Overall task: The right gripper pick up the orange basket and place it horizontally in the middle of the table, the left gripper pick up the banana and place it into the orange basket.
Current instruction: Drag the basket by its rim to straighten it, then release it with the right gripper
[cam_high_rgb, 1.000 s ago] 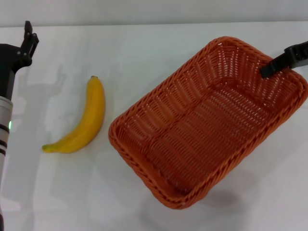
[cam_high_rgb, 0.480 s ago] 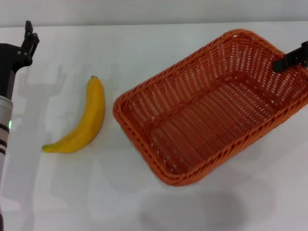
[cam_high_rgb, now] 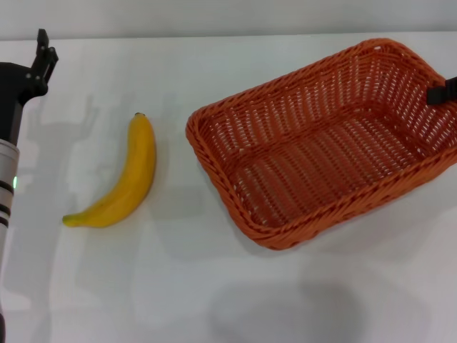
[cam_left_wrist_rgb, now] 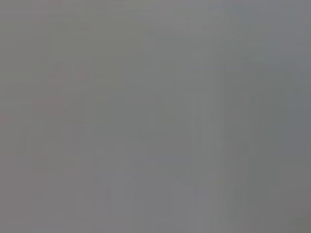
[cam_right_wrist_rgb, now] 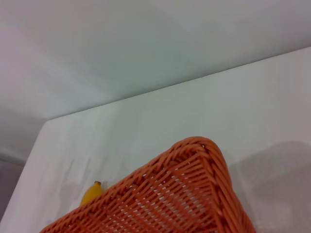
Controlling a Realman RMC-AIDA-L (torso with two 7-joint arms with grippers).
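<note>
Left gripper (cam_high_rgb: 41, 51) parked upper left, fingers' state can't be told. Banana (cam_high_rgb: 125, 182) lies left-centre on the table (cam_high_rgb: 214, 300). Orange basket (cam_high_rgb: 325, 139) right of centre, tilted; right gripper (cam_high_rgb: 444, 93) clamps its right-edge rim.

The basket (cam_high_rgb: 325, 139) has swung with the right pincer (cam_high_rgb: 444, 93) toward the table's far right, turning nearer horizontal; the pincer now shows only at the edge.
</note>
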